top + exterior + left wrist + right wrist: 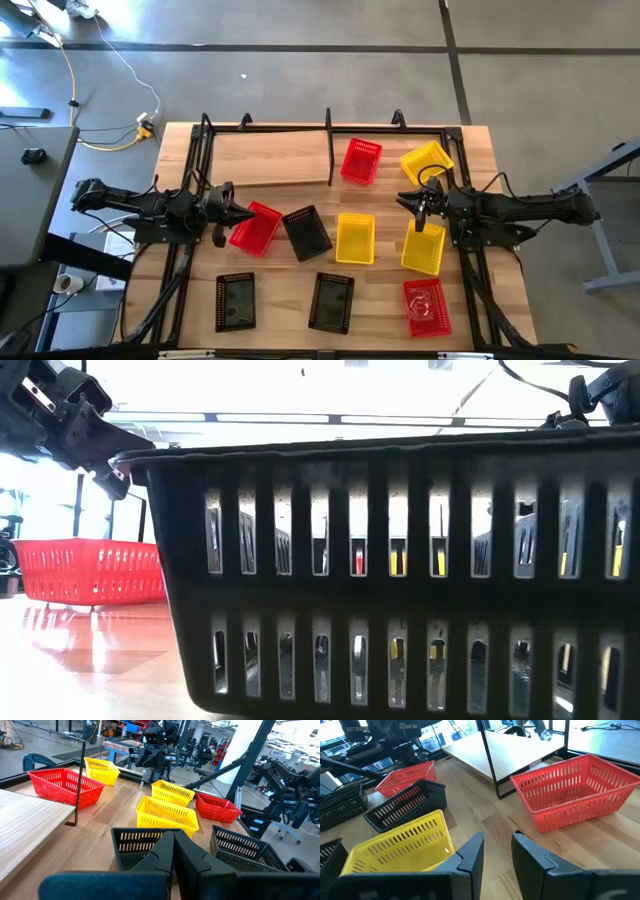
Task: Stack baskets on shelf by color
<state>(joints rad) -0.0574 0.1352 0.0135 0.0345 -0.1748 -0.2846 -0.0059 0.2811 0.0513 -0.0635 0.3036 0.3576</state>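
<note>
Baskets are scattered over the table. One red basket and one yellow basket stand at the far right by the shelf. Another red basket, a black one and two yellow ones stand mid-table. Two black baskets and a red one stand near the front edge. My left gripper hovers shut at the mid-table red basket's left edge. My right gripper hovers open, with nothing between its fingers, above the right yellow basket.
The shelf's black tube frame and central divider stand at the table's far side. Its left board half is bare. In the low view a black basket fills most of the picture, with a red basket behind it at left.
</note>
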